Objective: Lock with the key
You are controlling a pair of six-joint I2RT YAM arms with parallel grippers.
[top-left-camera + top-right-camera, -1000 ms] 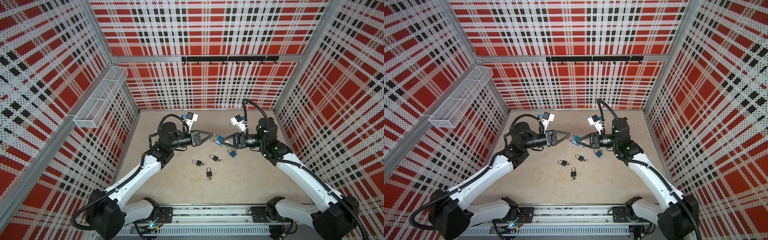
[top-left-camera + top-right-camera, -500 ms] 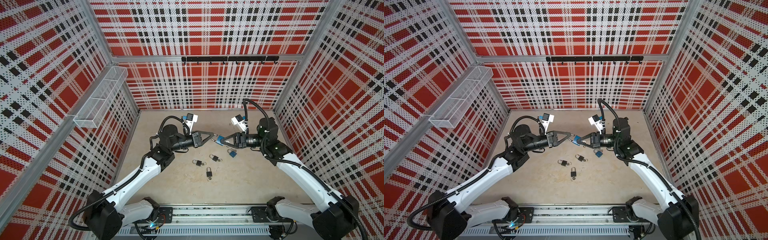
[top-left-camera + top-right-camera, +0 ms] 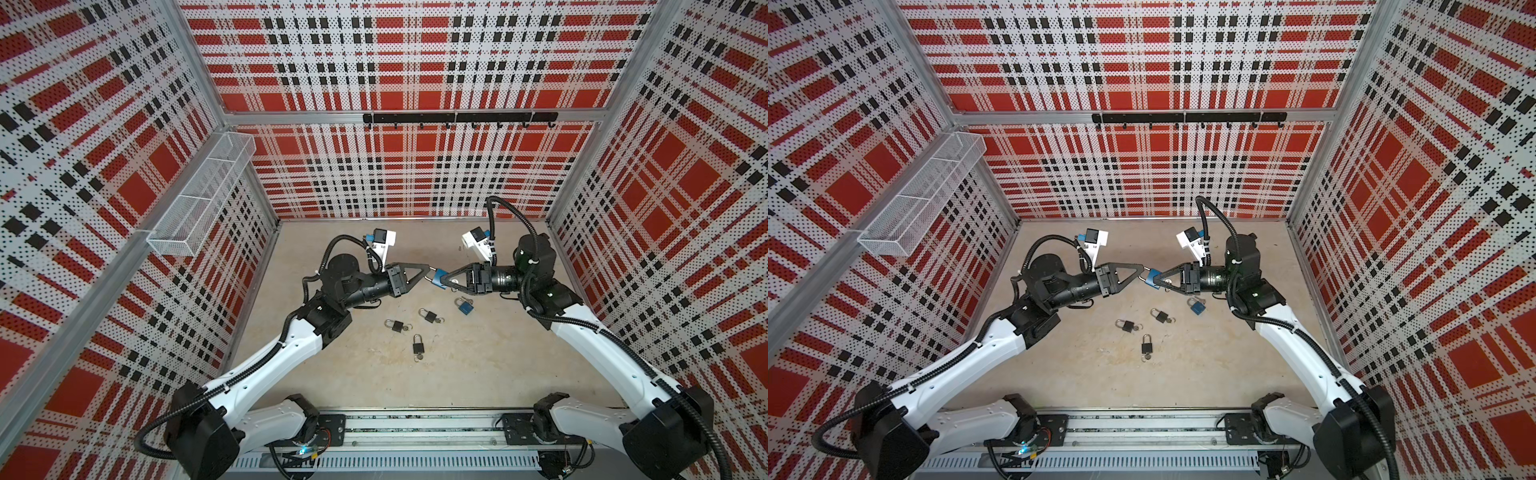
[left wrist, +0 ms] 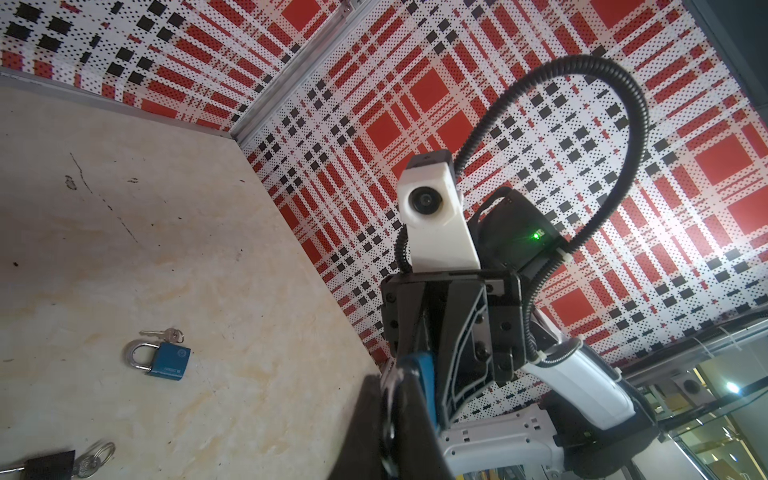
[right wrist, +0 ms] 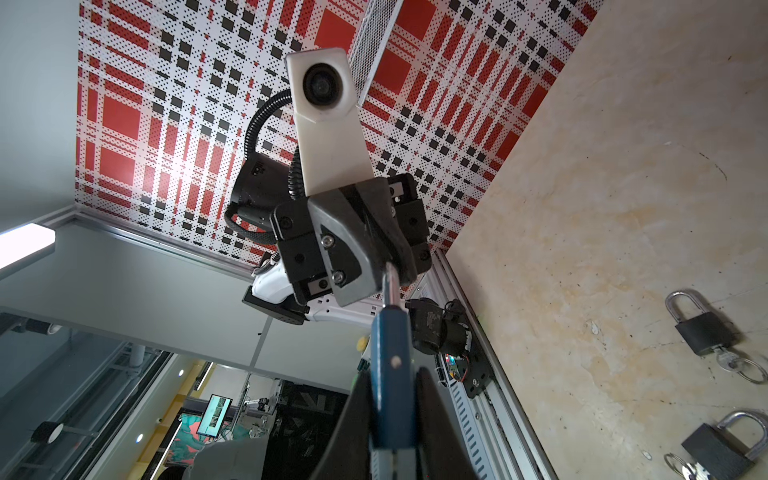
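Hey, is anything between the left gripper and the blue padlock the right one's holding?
Nothing visible. The left gripper is shut on the silver metal piece sticking out of the blue padlock, which the right gripper clamps in the air. The loose padlocks lie on the table, apart from both.

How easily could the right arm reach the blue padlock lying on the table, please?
Probably not yet: the right gripper is shut on the held blue padlock, which the left gripper also pinches. Otherwise the way looks free; the loose blue padlock lies uncovered on the table nearby.
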